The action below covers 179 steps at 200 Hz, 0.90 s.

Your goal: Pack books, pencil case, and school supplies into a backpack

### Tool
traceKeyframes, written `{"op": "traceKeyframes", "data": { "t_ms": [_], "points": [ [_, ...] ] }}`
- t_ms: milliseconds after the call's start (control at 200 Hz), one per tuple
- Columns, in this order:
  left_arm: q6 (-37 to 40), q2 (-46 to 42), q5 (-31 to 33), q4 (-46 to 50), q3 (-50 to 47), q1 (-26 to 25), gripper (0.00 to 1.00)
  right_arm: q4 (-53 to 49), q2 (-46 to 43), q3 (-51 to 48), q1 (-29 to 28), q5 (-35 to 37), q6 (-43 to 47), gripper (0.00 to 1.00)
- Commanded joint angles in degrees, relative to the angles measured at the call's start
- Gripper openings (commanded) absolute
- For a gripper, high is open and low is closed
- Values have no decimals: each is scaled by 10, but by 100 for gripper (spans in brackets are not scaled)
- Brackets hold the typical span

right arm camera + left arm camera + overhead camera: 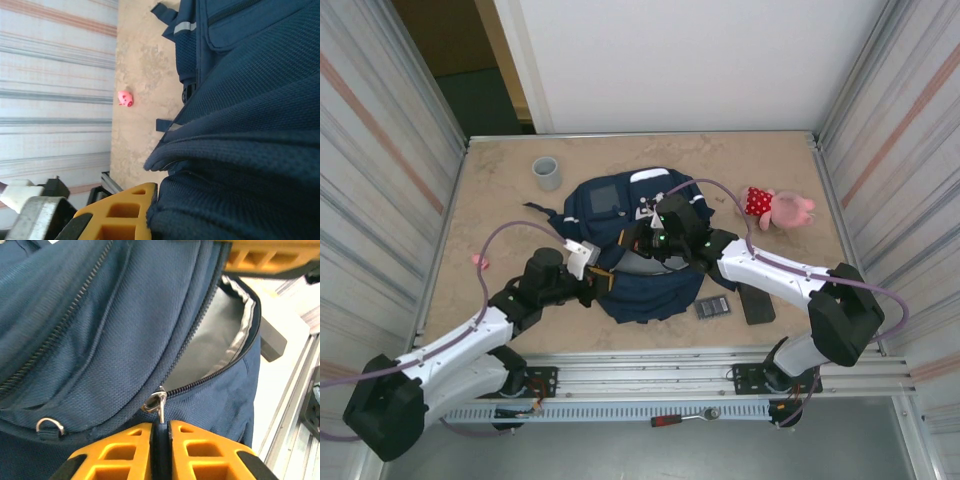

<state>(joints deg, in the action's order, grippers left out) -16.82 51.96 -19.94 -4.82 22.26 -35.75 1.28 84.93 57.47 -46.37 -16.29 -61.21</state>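
Note:
The navy backpack [620, 205] lies in the middle of the table, and its main zip is partly undone over pale grey lining [220, 335]. My left gripper [161, 424] is shut on the metal zipper pull [161, 407] at the slider. It sits at the bag's near left side [603, 278]. My right gripper [642, 240] is over the bag's middle, shut on a fold of the backpack's fabric [210, 165]. One yellow finger [125, 210] shows and the other is hidden by cloth. A dark grey grid-faced school supply [713, 307] lies right of the bag. The books are out of view.
A flat black oblong [757, 304] lies beside the grid-faced piece. A grey cup [547, 172] stands at the back left. A pink and red plush toy [775, 207] lies at the right. A small pink thing [480, 261] sits near the left wall. Pale striped walls close in both sides.

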Motion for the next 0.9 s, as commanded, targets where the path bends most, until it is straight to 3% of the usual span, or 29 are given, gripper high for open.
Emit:
{"op": "traceKeyframes", "data": {
  "t_ms": [0,135,566,722,892],
  "points": [
    [-22,-25,52,3,-7,2,10,13,-11,18,5,-10,14,0],
    [-18,-35,65,20,-7,3,0,12,-20,18,5,-10,15,0],
    [-34,-23,145,99,-4,30,0,-59,-107,54,42,-25,62,0],
    [-21,-19,106,59,-3,37,0,-79,-136,26,71,-11,59,0],
    [-17,-7,51,23,14,37,0,-25,-135,-50,53,34,-7,40]
  ]
}}
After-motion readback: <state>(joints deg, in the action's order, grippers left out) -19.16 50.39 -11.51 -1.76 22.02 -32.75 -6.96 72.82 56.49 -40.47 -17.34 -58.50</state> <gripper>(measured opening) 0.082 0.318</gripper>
